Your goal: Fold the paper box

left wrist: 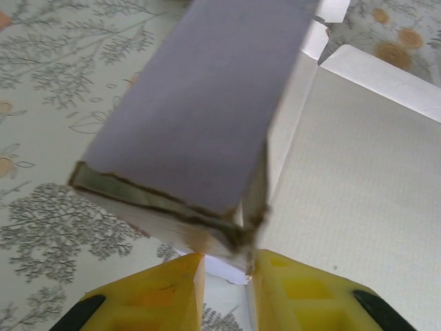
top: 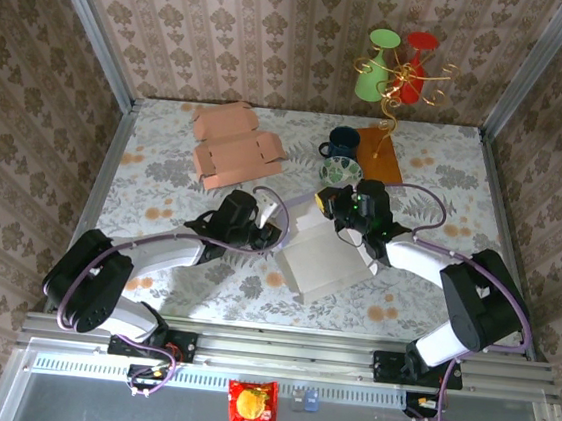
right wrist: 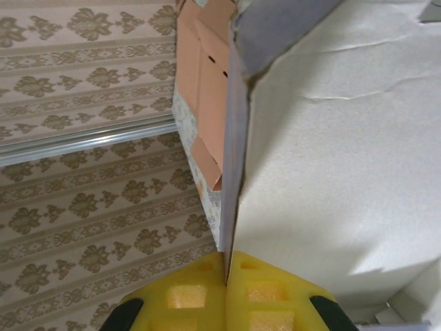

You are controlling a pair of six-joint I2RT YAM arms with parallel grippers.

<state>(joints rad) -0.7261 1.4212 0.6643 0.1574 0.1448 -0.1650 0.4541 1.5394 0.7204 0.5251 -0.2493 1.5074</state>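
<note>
near the arms, the left gripper (left wrist: 227, 261) is reaching for a folded side wall of the white paper box (top: 321, 263), which is lying mid-table. beyond it, the right gripper (right wrist: 226, 261) is clamping another upright panel. the walls seemingly are being raised; the next move is likely calling for tucking them inward.

We look into a booth closed on three sides by walls (top: 279, 39) papered in beige, with brown damask motifs set between stripes; the same wallpaper (right wrist: 83, 83) appears from the right wrist, crossed by a metal strip (right wrist: 83, 141). Bare metal posts (top: 89, 29) run down to the table's two far corners. The table (top: 154, 172) wears a pale cloth printed with grey foliage and orange flowers. An aluminium rail (top: 286, 350) runs along its near edge, just beside a bright band of light (top: 250, 313). Below the rail lies a dull grey floor (top: 70, 400).
</note>
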